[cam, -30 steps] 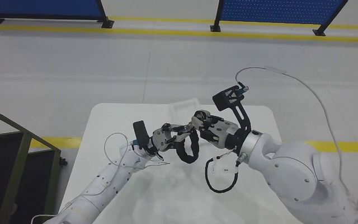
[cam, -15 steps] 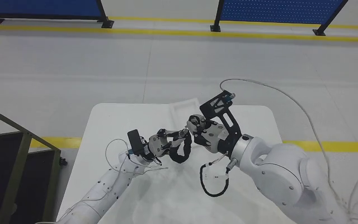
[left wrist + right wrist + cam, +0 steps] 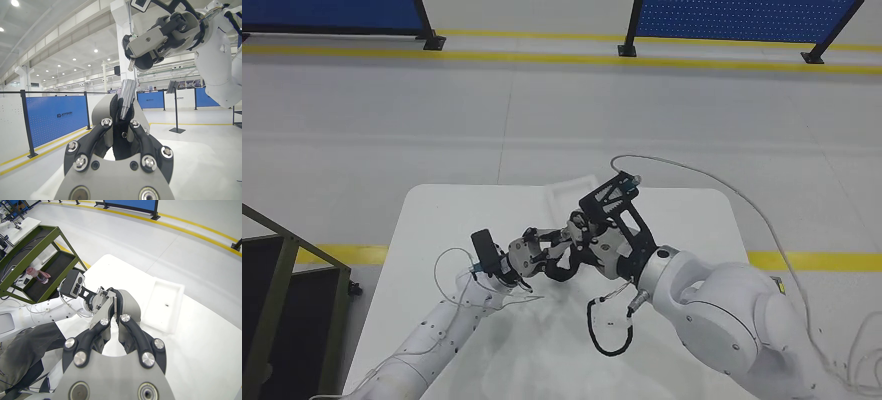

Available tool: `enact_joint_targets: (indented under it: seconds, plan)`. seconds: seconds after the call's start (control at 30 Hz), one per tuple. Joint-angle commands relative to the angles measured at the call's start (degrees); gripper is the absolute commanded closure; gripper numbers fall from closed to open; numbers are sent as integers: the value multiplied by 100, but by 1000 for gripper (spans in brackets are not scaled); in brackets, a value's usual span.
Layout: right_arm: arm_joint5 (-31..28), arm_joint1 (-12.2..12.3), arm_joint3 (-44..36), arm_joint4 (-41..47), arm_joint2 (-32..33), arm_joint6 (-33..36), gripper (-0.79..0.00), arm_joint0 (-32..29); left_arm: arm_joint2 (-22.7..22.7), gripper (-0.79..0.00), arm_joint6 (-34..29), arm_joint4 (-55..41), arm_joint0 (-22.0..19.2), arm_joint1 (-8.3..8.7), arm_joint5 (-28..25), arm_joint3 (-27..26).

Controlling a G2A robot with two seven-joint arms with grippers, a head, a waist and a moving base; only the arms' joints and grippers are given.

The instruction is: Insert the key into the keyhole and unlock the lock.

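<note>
My left gripper (image 3: 122, 107) is shut on a shiny metal cylinder lock (image 3: 126, 94), held upright with its open end toward the key. Just beyond that end hangs a small silver key (image 3: 130, 65), tip aimed at the lock with a short gap between them. My right gripper (image 3: 132, 54) is shut on the key's head. In the right wrist view, the right gripper (image 3: 115, 313) pinches the key (image 3: 115, 304) edge-on, and the lock is hidden behind it. In the top view, both grippers meet above the white table (image 3: 442, 220), left gripper (image 3: 539, 250) facing right gripper (image 3: 577, 240).
A shallow white tray (image 3: 166, 298) lies on the table behind the grippers, also at the far table edge (image 3: 577, 187). A green metal cart (image 3: 37, 256) stands off the table's left side. A black cable loop (image 3: 607, 325) hangs under the right arm.
The right gripper with the key has moved left toward the left gripper, closing the gap. The left gripper has shifted slightly left and keeps hold of the lock.
</note>
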Motion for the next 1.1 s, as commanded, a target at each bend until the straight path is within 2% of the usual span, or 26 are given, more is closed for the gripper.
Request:
enact_joint_targets:
  seconds: [0.0, 0.37, 1.07]
  plan:
    - [14, -11, 0, -3, -5, 82, 0, 16, 0, 0, 62, 119, -14, -14, 89, 76]
    - [73, -63, 0, -150, -54, 403, 0, 50, -15, 0, 206, 187, -24, -66, 196, 114]
    - [107, -167, 0, -536, -97, 538, 0, 11, -9, 0, 119, 168, 8, -80, 109, 58]
